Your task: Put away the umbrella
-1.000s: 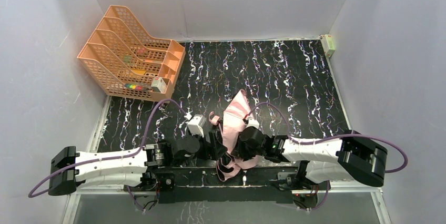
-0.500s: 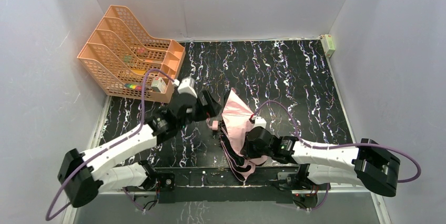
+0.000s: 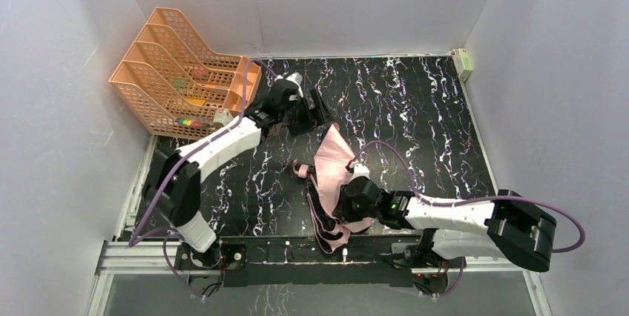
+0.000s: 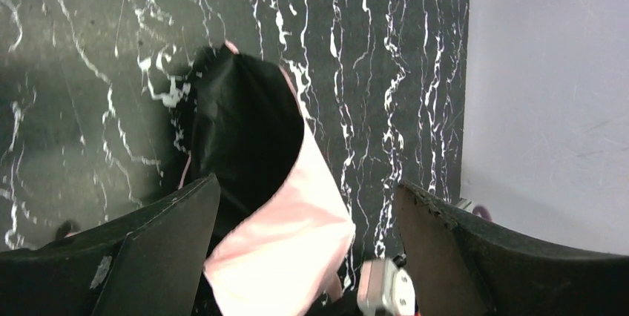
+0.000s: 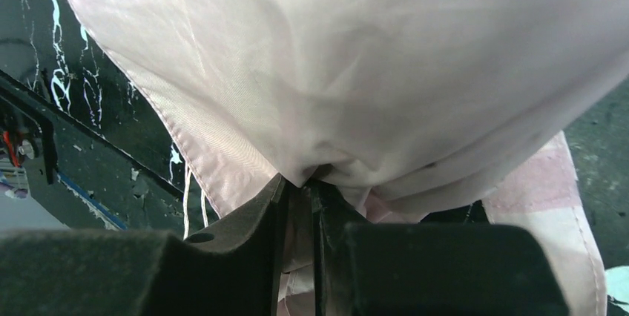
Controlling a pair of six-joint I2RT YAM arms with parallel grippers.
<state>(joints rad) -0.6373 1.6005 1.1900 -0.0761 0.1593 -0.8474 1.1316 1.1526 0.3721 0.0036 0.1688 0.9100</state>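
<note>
One umbrella (image 3: 331, 156), one orange rack (image 3: 152, 79) (four slots), one small box (image 3: 462, 62)
</note>
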